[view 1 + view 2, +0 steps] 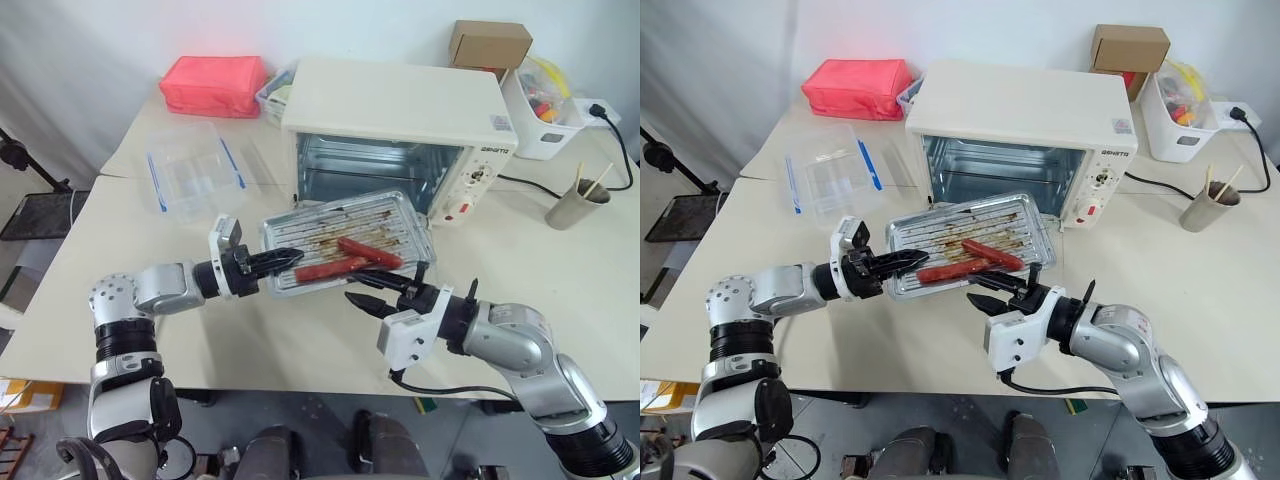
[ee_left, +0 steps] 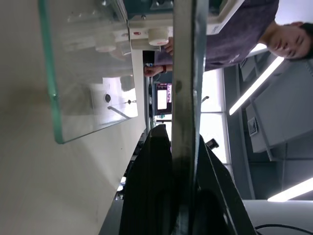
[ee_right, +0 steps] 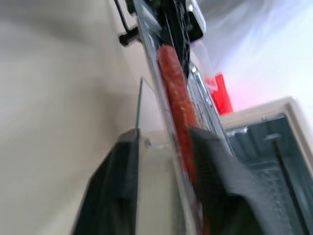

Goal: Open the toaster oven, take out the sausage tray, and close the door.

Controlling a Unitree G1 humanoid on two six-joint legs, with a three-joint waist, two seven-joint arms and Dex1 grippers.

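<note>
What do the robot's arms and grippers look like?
Both arms are shiny silver-grey metal with rounded joints and black rings. Each wrist has a white boxy block. The left gripper and right gripper each have two pointy black fingers. A black cable loops under the right arm.

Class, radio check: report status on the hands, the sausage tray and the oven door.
Left hand shut on sausage tray rim. Right hand at tray's near edge, fingers parted. Tray out of toaster oven, held above the lowered glass door. Door not yet closed.
</note>
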